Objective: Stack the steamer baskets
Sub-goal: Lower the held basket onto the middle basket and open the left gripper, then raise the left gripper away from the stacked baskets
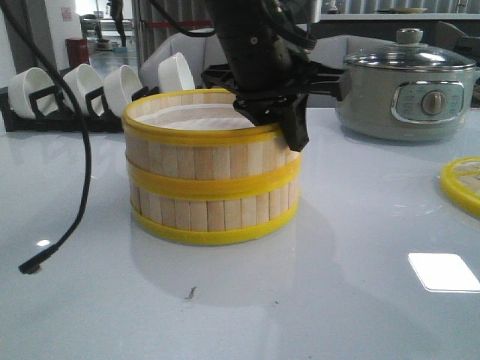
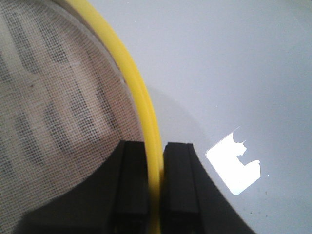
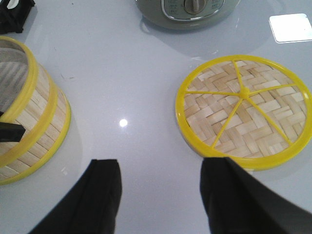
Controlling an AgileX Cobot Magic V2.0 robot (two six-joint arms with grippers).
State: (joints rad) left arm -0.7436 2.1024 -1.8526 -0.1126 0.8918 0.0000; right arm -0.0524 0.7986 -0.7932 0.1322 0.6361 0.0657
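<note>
At the far left of the front view a black rack point(image 1: 45, 112) of white bowls point(image 1: 79, 82) stands at the back of the pale glossy table point(image 1: 337, 225), with a loose black cable point(image 1: 75, 187) hanging in the air in front of it. Next comes the stack of steamer baskets point(image 1: 214, 169) — two slatted bamboo drums, one seated squarely on the other, yellow rims aligned and a pale mesh liner point(image 2: 53, 97) showing inside the upper one. The left gripper point(image 2: 156, 195) sits at the stack's right-hand rim, one finger inside the wall and one outside, closed down to a narrow gap with the yellow rim point(image 2: 141, 112) pinched between the pads. Further right and further back sits the grey-green electric pot point(image 1: 409, 86) with its glass lid, and at the right edge lies the woven bamboo lid point(image 3: 243, 109), flat on the table, well apart from the stack. The right gripper point(image 3: 161, 195) hovers over bare table just short of that lid, fingers spread wide and holding nothing. The baskets look light and stiff, though the thin slats and rim would likely crack under a hard squeeze, so a gentle pinch across the wall suits them; the lid, lying flat, seems best taken by its small yellow centre knob point(image 3: 244, 91) or across its rim.
</note>
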